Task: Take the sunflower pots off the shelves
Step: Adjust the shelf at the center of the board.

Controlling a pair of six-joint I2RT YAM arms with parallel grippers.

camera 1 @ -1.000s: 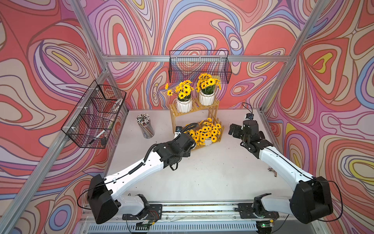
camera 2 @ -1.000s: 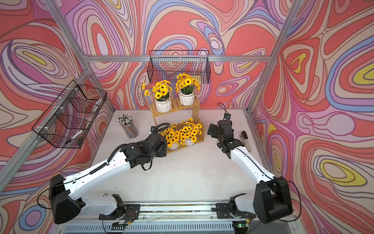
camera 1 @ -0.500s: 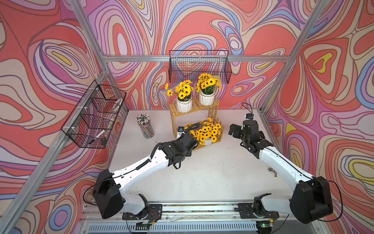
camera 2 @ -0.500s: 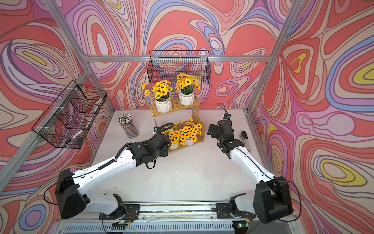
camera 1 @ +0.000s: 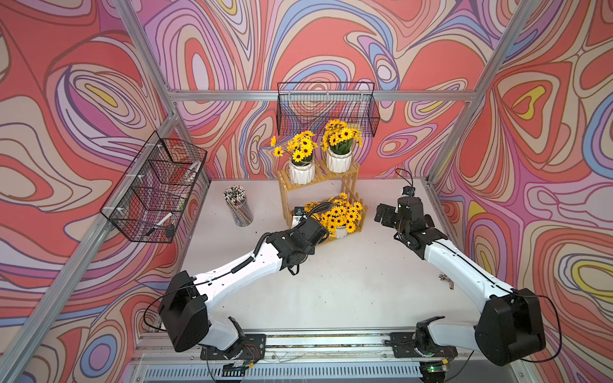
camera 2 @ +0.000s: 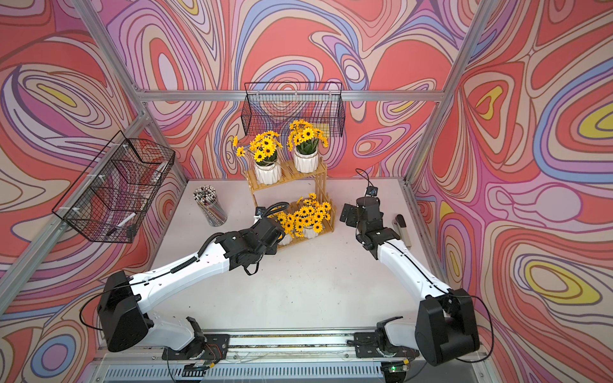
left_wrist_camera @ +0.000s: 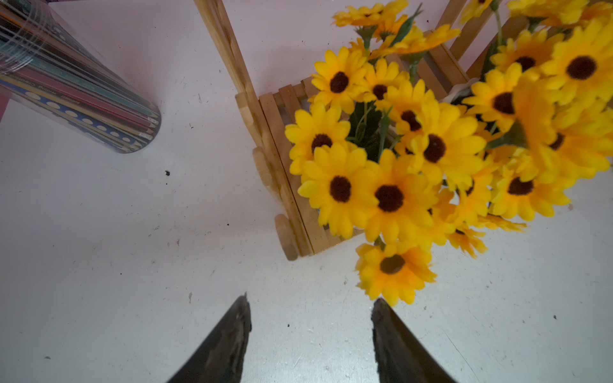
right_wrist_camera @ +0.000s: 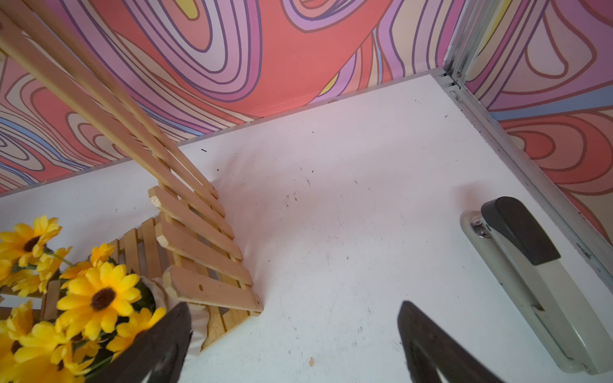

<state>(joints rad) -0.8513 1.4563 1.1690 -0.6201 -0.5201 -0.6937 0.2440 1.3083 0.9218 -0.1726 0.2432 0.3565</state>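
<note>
White table within swirl-printed walls. Shelves stand at back centre with nothing removed. Upper pots sit upright side by side on the top tier. Lower pots sit on the bottom tier, their blooms spilling over the front rail.

Left gripper hovers just beside the front corner of the bottom tier, jaws apart with only bare table between them. Right gripper sits at the other end of the shelves, jaws likewise apart and empty. Its fingers hang well clear of the lower pots.

Hazards, as judged:
- (a) Blooms hide the pot bodies from the left wrist camera, so a closure here may catch stems rather than ceramic, pulling the bunch loose or tipping the pot.
- (b) A pot drawn outward without first being raised may snag the rail and drag the shelves, toppling the upper pots.
- (c) The ribbed wall may slip in a shallow pinch.
- (d) The pencil cup stands near the left forearm and the stapler beside the right gripper, so a wide swing could knock either.
</note>
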